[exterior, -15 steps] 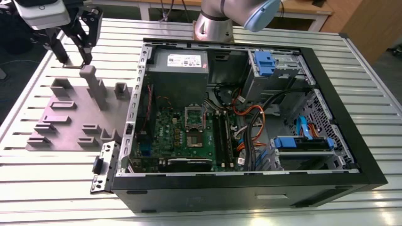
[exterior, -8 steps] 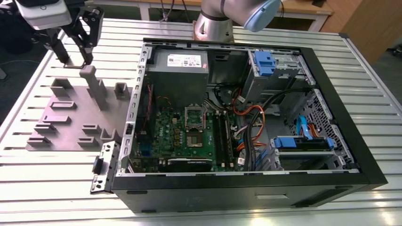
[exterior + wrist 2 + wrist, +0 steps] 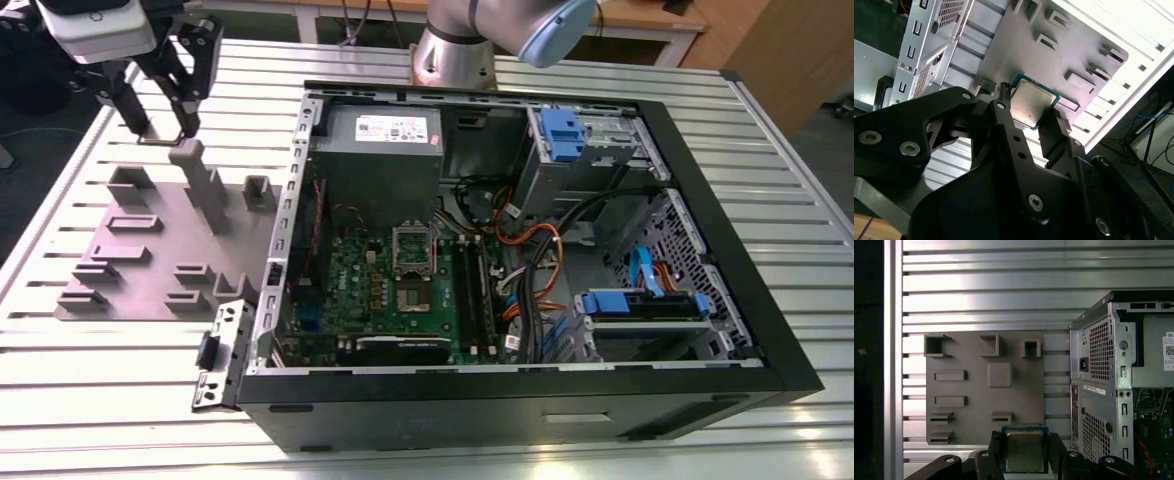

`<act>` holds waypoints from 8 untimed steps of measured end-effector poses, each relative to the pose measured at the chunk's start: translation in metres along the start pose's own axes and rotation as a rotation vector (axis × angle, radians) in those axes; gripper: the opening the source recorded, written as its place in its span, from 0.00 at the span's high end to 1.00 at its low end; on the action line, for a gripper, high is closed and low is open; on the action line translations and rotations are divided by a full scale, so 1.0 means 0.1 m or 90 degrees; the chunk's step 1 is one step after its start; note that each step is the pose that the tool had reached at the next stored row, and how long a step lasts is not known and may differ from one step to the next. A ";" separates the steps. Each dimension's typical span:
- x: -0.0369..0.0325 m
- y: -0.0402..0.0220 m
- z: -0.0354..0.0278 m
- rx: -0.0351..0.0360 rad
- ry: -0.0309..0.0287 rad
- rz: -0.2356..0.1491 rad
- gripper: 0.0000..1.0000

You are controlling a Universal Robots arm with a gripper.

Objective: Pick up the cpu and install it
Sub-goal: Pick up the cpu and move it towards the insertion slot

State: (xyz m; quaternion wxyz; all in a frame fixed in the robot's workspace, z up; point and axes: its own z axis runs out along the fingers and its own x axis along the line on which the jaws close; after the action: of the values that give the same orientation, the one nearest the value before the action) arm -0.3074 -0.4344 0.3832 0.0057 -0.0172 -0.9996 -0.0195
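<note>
The cpu, a small square chip with a silvery top and a thin blue-green rim, sits between my gripper's two black fingers in both wrist views. The gripper is shut on the cpu, gripping it by two opposite edges. In the exterior view the gripper hangs above the far end of the grey fixture plate, at the exterior view's left of the open computer case. The motherboard's silver socket frame lies inside the case, well apart from the gripper.
The grey fixture plate carries several raised holders and posts below the gripper. The case's metal side wall stands close beside it. Orange and black cables, blue drive bays and a grey power supply crowd the case interior.
</note>
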 end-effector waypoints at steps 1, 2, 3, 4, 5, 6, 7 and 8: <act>-0.003 0.000 0.000 0.0000 0.0000 0.000 0.53; -0.005 0.000 0.000 0.0000 0.0000 0.000 0.53; -0.008 0.000 0.000 0.0000 0.0000 0.000 0.53; -0.010 0.000 -0.001 0.0000 0.0000 0.000 0.53; -0.012 0.001 0.000 0.0000 0.0000 0.000 0.53; -0.015 0.001 0.000 0.0000 0.0000 0.000 0.53; -0.017 0.001 0.000 0.0000 0.0000 0.000 0.53; -0.019 0.001 0.000 0.0000 0.0000 0.000 0.53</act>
State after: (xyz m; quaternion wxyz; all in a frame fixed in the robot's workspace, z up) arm -0.3055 -0.4344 0.3832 0.0057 -0.0172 -0.9996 -0.0195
